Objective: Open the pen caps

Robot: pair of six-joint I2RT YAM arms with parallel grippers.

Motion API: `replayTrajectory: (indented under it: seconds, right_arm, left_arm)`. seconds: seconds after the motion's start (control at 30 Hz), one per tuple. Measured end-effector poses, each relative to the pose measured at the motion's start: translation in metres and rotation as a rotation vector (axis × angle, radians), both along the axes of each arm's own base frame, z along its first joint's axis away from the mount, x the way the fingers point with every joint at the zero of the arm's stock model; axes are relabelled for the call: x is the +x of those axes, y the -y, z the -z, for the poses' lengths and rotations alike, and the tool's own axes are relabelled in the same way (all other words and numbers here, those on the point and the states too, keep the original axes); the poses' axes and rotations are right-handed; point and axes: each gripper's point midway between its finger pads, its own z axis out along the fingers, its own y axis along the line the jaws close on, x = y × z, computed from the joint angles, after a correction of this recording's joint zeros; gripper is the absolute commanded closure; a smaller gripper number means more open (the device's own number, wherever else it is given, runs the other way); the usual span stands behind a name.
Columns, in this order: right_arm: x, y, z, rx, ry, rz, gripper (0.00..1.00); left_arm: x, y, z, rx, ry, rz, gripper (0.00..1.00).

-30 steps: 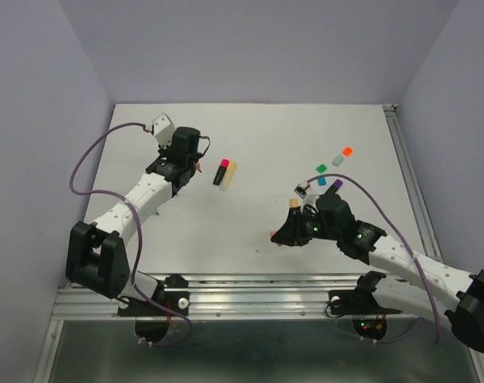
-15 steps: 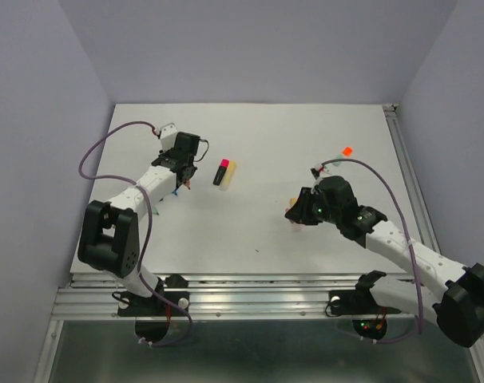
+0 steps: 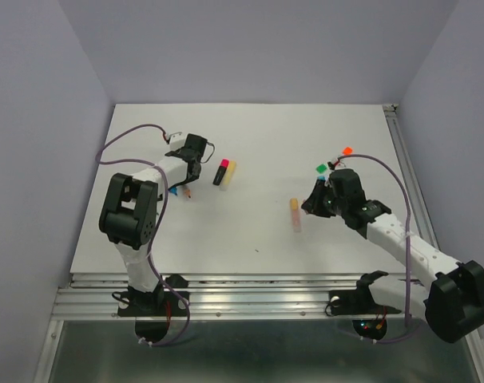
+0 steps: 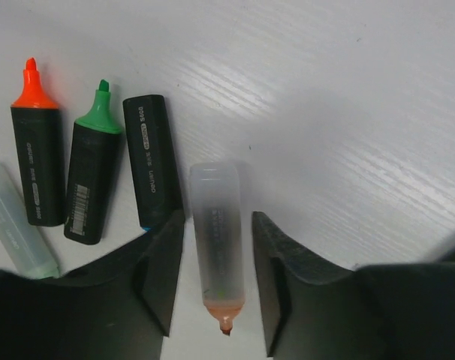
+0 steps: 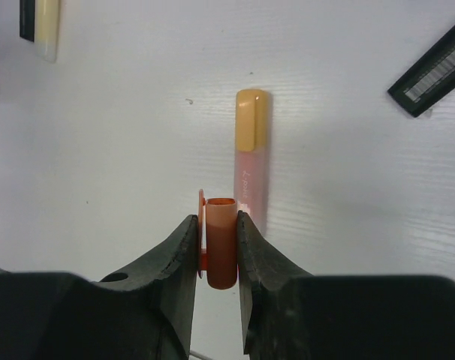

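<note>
right end effector (image 5: 216,225) grips orange cap (image 5: 221,259); left end effector (image 4: 218,219) ajar astride pale pen (image 4: 216,255), black pens (image 4: 149,165) alongside

The left arm (image 3: 166,170) and the right arm (image 3: 402,243) are made of white tubes with chunky black joints. A thin purple cable (image 3: 122,137) loops along each arm. Each arm stands on a black base (image 3: 164,289), at 7 and 5 o'clock. The left claw (image 4: 216,221) and the right claw (image 5: 216,221) have black fingers (image 4: 156,277) with angular ends.
</note>
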Motion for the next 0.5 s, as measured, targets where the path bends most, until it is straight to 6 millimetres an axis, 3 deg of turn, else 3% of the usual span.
replayTrajectory:
  seconds: [0.13, 0.27, 0.4, 0.5]
  right_arm:
    - [0.022, 0.019, -0.005, -0.022, 0.010, 0.084, 0.99]
    - [0.054, 0.047, -0.011, -0.040, 0.012, 0.198, 0.99]
    - [0.096, 0.081, -0.003, -0.092, -0.024, 0.326, 0.97]
    - [0.128, 0.102, 0.011, -0.151, -0.058, 0.398, 0.96]
  left_arm:
    - [-0.001, -0.002, 0.000, -0.001, -0.006, -0.005, 0.24]
    - [-0.001, 0.001, -0.005, -0.019, 0.003, 0.002, 0.15]
    - [-0.007, 0.009, -0.034, -0.092, 0.072, 0.041, 0.10]
    - [-0.015, 0.022, -0.070, -0.177, 0.180, 0.115, 0.07]
